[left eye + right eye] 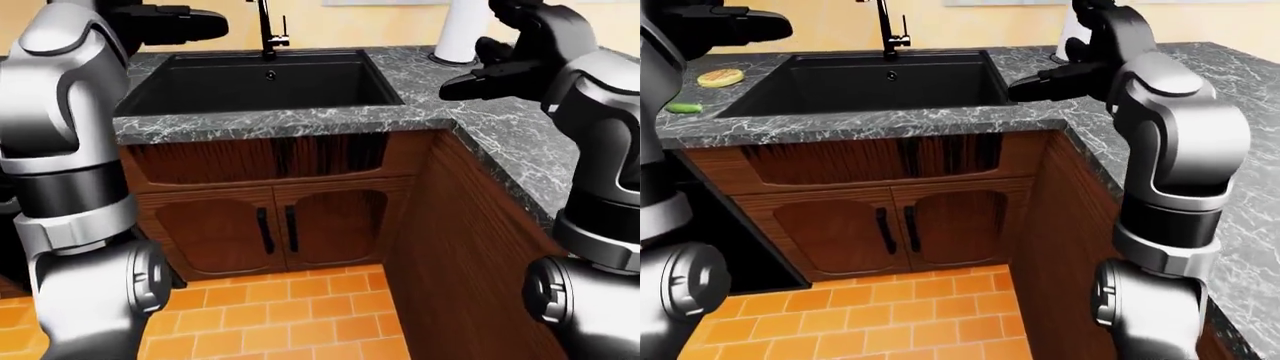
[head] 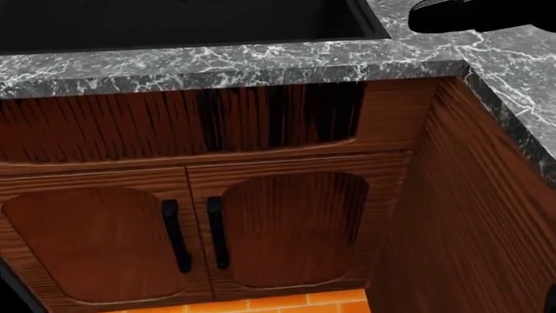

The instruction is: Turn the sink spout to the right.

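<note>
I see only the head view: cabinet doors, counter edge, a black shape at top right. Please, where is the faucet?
Observer: The faucet stands at the top edge of the black sink, near its middle, in the left-eye view.
Operator: Is any hand touching it?
Observer: No. The right hand hovers over the counter to the right of the sink, apart from the faucet.
Operator: And the left hand?
Observer: The left hand is up at the left of the faucet, not touching it.

Glossy silver arm shells, black joint bands, matte black right hand [image 1: 490, 79].
</note>
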Robot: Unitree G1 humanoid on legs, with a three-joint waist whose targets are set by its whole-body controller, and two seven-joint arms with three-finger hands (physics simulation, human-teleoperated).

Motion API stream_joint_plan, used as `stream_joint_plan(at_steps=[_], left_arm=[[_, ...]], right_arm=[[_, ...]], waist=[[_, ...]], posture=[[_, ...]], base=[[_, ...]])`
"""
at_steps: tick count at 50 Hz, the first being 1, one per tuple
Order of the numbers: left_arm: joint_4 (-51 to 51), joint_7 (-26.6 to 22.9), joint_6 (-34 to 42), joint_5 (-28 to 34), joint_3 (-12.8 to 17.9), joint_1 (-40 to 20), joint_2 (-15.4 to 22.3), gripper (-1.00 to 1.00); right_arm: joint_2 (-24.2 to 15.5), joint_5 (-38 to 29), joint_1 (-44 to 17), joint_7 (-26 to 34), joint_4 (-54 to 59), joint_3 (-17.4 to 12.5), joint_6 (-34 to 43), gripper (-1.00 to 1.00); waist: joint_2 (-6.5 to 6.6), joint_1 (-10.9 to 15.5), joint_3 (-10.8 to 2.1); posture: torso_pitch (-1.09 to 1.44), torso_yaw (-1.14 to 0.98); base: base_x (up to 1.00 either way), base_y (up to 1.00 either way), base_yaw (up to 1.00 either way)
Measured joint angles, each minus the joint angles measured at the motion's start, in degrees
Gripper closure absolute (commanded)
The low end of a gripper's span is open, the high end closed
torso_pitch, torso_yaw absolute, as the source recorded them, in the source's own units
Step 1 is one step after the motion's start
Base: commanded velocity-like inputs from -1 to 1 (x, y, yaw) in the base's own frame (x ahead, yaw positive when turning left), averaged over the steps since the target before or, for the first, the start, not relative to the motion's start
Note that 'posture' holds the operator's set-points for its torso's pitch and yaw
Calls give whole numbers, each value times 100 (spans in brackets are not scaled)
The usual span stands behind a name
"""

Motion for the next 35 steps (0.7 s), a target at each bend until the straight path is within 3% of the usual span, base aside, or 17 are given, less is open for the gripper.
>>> stream_joint_plan(at_steps=[3, 5, 7, 11, 14, 16, 17, 18, 21, 24, 28, 30, 32, 35], left_arm=[[25, 0, -28, -3, -2, -48, 7, -100], [33, -14, -31, -23, -51, -12, -46, -100], [132, -43, -8, -58, -115, 1, -76, -100], [162, -48, 14, -71, -95, -20, -54, -100], [75, -34, -22, -64, -63, -47, -28, -100], [39, -29, -10, -68, -51, -82, -1, -100], [23, -25, -7, -69, -37, -94, 24, -100], [15, -16, -17, -61, -12, -72, 37, -100], [149, 17, 9, -20, 28, -8, 51, -100], [262, 22, -14, -10, 21, -60, 64, -100], [284, 17, -62, -4, -6, -165, 90, -100], [319, 2, -120, 3, -13, -207, 105, -100], [367, -24, -180, -3, -43, -188, 72, -100], [579, -82, -168, -40, -102, -204, 88, -100]], right_arm=[[1, -27, -22, 8, 30, -7, -64, -100], [-13, -60, 29, 3, 98, -39, -50, -100], [-18, -111, 43, -10, 197, -48, 5, -100], [4, -147, -12, 5, 200, -18, -13, -100], [10, -142, -11, 24, 140, -32, -38, -100], [6, -151, -48, 29, 160, -25, -36, -100], [28, -157, -63, 31, 162, -14, -47, -100], [64, -156, -37, 39, 163, 17, -55, -100], [98, -108, -8, 100, 200, 123, 19, -100], [62, -104, -66, 112, 154, 71, 71, -100], [24, -150, -159, 91, 80, 22, 23, -100], [13, -154, -172, 97, 67, 23, 6, -100], [-17, -170, -109, 93, 53, -25, 22, -100], [-48, -216, -42, 74, 94, -68, 167, -100]], waist=[[-326, 23, -48], [-222, -53, 26], [-232, -75, 34], [-31, -47, 53], [192, -75, 74], [415, -106, 40], [445, -91, 13], [380, -49, 38], [369, -10, 41], [226, -21, 12], [-70, 23, 13], [-300, 40, -32], [-194, -33, 30], [-184, -72, 44]], posture=[[0, 0], [0, 0], [0, 0], [0, 0], [0, 0], [0, 0], [0, 0], [0, 0], [0, 0], [0, 0], [0, 0], [0, 0], [0, 0], [0, 0]], base=[[14, 0, 0], [17, 0, 0], [18, 0, 0], [17, 0, 0], [17, 0, 0], [17, 0, 0], [18, 0, 0], [18, 0, 0], [17, 0, 0], [17, 0, 0], [18, 0, 0], [17, 0, 0], [17, 0, 0], [17, 0, 0]])
